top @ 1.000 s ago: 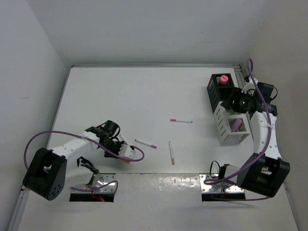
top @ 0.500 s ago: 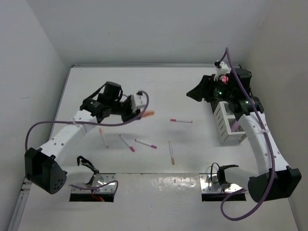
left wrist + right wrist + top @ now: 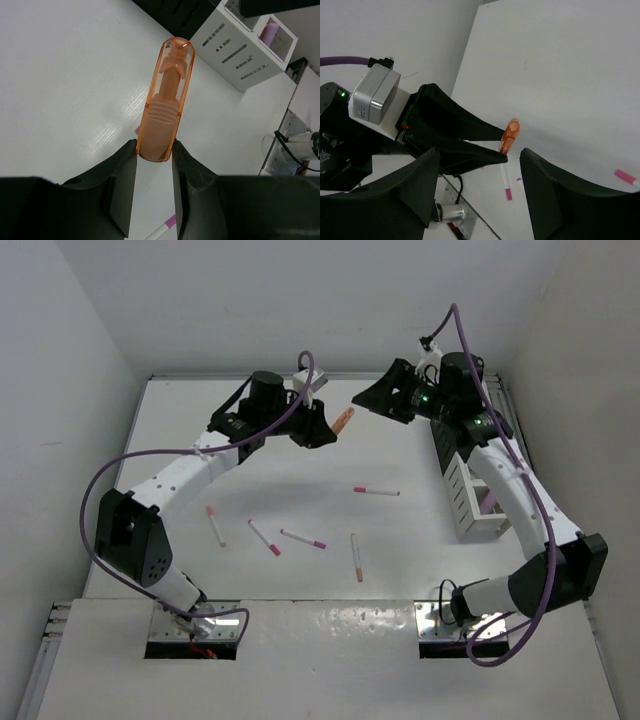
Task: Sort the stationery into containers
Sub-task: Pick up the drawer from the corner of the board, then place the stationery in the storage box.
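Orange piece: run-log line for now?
left gripper: shut on orange piece | right gripper: open, empty, facing it | state: likely handover

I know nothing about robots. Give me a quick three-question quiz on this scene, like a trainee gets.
1. True or false: the left fingers grip the orange piece.
2. How many thin pens lie on the table? A two, B five, C nine.
3. Fill in: the lilac piece sits in the ____.
Key: 1 true; 2 B; 3 white rack.

Translucent glossy plastic orange piece point(image 3: 167, 100); matt white table point(image 3: 60, 75); smooth white rack point(image 3: 235, 47).
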Robot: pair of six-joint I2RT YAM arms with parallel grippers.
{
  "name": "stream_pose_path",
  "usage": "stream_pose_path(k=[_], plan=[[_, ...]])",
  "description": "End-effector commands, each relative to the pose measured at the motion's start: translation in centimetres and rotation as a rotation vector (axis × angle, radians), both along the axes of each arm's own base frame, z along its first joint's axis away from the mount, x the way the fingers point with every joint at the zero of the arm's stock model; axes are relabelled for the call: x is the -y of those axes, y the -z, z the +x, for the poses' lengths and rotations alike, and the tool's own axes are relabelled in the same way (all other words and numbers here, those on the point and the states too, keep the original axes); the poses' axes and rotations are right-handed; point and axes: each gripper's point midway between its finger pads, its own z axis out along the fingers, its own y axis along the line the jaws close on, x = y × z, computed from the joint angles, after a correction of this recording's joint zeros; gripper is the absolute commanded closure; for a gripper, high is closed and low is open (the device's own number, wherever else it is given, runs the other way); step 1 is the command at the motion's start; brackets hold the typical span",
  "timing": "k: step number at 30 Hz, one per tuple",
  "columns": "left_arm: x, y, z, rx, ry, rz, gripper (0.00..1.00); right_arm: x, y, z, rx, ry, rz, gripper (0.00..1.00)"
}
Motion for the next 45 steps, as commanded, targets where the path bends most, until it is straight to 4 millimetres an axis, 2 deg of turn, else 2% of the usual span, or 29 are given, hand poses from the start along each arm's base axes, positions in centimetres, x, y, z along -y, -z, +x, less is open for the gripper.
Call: stream_pose_path(k=[1, 5, 11, 13, 17, 18, 21, 23, 25, 26, 27, 29, 30, 31, 32, 33, 34, 35, 37, 38, 39, 40, 43, 45], plan=[[1.2, -4.3, 0.3, 0.059, -0.024, -0.082, 1.0, -1.3, -2.5, 0.8, 0.028, 0.016, 0.067, 0.35], [1.3, -4.5, 0.0, 0.075, -0.019, -0.074, 1.0, -2.1, -0.7, 1.2, -0.006, 0.021, 0.028, 0.37], [1.7, -5.9, -0.2, 0.102, -0.002, -0.093, 1.0, -3.7, 0.6, 1.2, -0.007, 0.008, -0.019, 0.41], [2.0, -5.9, -0.4, 0.099, 0.009, -0.097, 1.0, -4.2, 0.8, 1.5, -0.008, 0.0, -0.018, 0.52], [2.6, -6.5, -0.9, 0.105, 0.041, -0.116, 1.0, -4.3, 1.1, 2.0, -0.007, 0.005, -0.026, 0.67], [2.7, -6.7, -1.1, 0.112, 0.055, -0.121, 1.0, -4.2, 1.3, 2.1, -0.008, 0.005, -0.031, 0.76], [3.1, -7.1, -1.8, 0.132, 0.089, -0.128, 1.0, -4.1, 1.5, 2.3, 0.011, 0.003, -0.055, 0.83], [3.4, -7.0, -2.3, 0.136, 0.105, -0.124, 1.0, -3.7, 1.6, 2.3, 0.029, 0.006, -0.079, 0.95], [3.3, -6.8, -2.5, 0.138, 0.114, -0.121, 0.9, -3.4, 1.6, 2.1, 0.063, -0.004, -0.114, 1.0], [3.2, -6.6, -2.8, 0.136, 0.121, -0.113, 0.78, -3.1, 1.4, 1.7, 0.079, -0.012, -0.136, 1.0], [3.0, -6.7, -2.7, 0.156, 0.123, -0.099, 0.51, -2.3, 1.6, 1.8, 0.089, 0.0, -0.16, 1.0], [2.1, -6.3, -2.7, 0.192, 0.12, -0.054, 0.22, -0.2, 0.9, 1.2, 0.133, 0.019, -0.195, 1.0], [1.4, -6.0, -2.2, 0.205, 0.087, -0.029, 0.04, 2.5, 1.6, 1.8, 0.116, 0.075, -0.209, 1.0], [0.4, -5.5, -1.9, 0.21, 0.065, -0.011, 0.0, 4.2, 1.2, 1.3, 0.123, 0.098, -0.216, 1.0], [-0.4, -4.3, -1.6, 0.193, 0.044, 0.008, 0.0, 7.4, 2.2, 1.7, 0.107, 0.152, -0.244, 1.0], [-1.7, -3.9, -0.9, 0.187, 0.009, 0.019, 0.0, 9.1, 2.9, 1.3, 0.085, 0.178, -0.268, 1.0], [-2.5, -3.5, -0.8, 0.185, -0.006, 0.034, 0.0, 11.0, 2.3, 0.8, 0.109, 0.217, -0.283, 1.0], [-3.3, -2.9, -0.4, 0.178, -0.026, 0.051, 0.0, 14.8, 3.5, 0.9, 0.083, 0.3, -0.312, 1.0], [-4.8, -1.4, 0.0, 0.167, -0.074, 0.105, 0.0, 18.1, 4.3, 0.1, 0.095, 0.344, -0.394, 1.0], [-5.2, -0.8, 0.1, 0.177, -0.07, 0.129, 0.0, 20.9, 5.1, -0.5, 0.093, 0.395, -0.449, 1.0], [-5.8, -0.3, 0.0, 0.199, -0.072, 0.155, 0.0, 22.2, 5.9, -1.0, 0.075, 0.419, -0.471, 1.0], [-6.2, 0.1, 0.1, 0.222, -0.078, 0.178, 0.0, 24.3, 6.4, -1.4, 0.056, 0.469, -0.484, 1.0], [-6.9, 0.9, 0.0, 0.229, -0.098, 0.197, 0.0, 27.1, 9.4, -2.5, 0.0, 0.517, -0.532, 1.0], [-7.1, 1.7, -0.1, 0.201, -0.097, 0.214, 0.0, 28.1, 10.3, -2.4, 0.006, 0.527, -0.567, 1.0]])
